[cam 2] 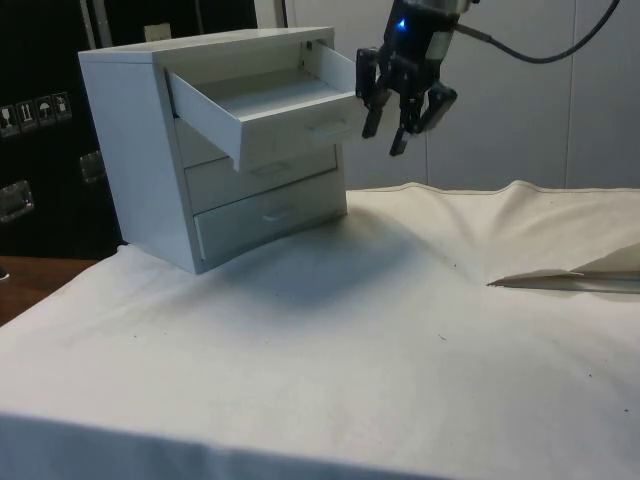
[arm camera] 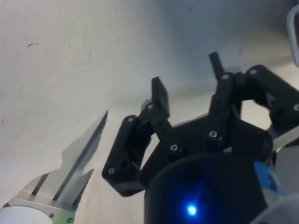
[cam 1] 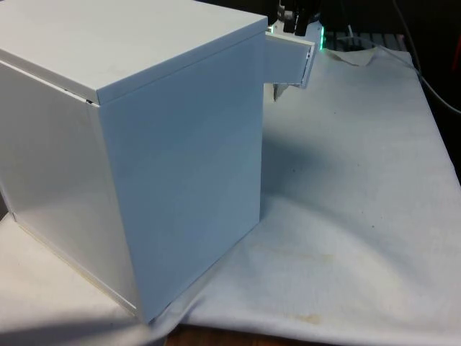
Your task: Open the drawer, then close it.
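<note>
We see bare cloth (cam 2: pixel 420 330) below the gripper (cam 2: pixel 405 125); the pulled-out top drawer (cam 2: pixel 265 105) juts just beside it

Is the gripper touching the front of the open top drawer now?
Apart. In the side view the gripper hangs open just beside the top drawer, and a narrow strip of the wall behind shows between its nearest finger and the drawer front.

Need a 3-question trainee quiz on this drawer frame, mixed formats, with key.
1. True or false: the top drawer is pulled out.
2. How many drawers has the chest? A) two B) three C) four
3. Fill in: the gripper is ____ and holds nothing.

Key: 1 true; 2 C; 3 open. The gripper hangs just off the drawer's front, apart from it.
</note>
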